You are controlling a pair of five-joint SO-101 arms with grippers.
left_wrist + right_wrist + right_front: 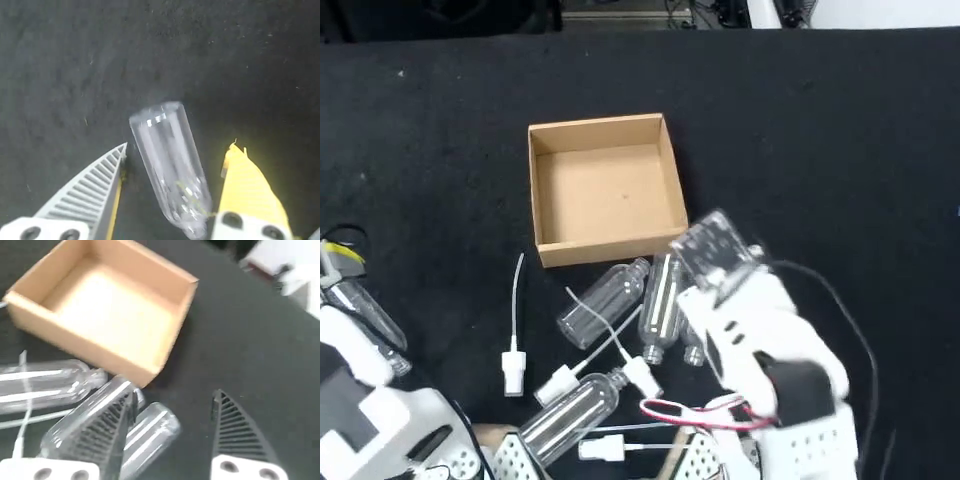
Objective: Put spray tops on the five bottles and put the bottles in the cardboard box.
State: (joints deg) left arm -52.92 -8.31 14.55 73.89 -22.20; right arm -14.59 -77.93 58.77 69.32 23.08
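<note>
Left gripper: left gripper jaws apart, straddling a clear plastic bottle lying by the left edge of the black cloth table; not clamped, looks set up for a grab.
Right gripper: right gripper jaws spread, over the clear bottles lying just off the near wall of the open brown cardboard box; likely lining up a pick.
Spray tops: white spray tops with thin tubes, loose near the table edge by the arms, none fitted.
Box: mid-table, no bottle boxed yet.
Progress: capping not started, by my read.
</note>
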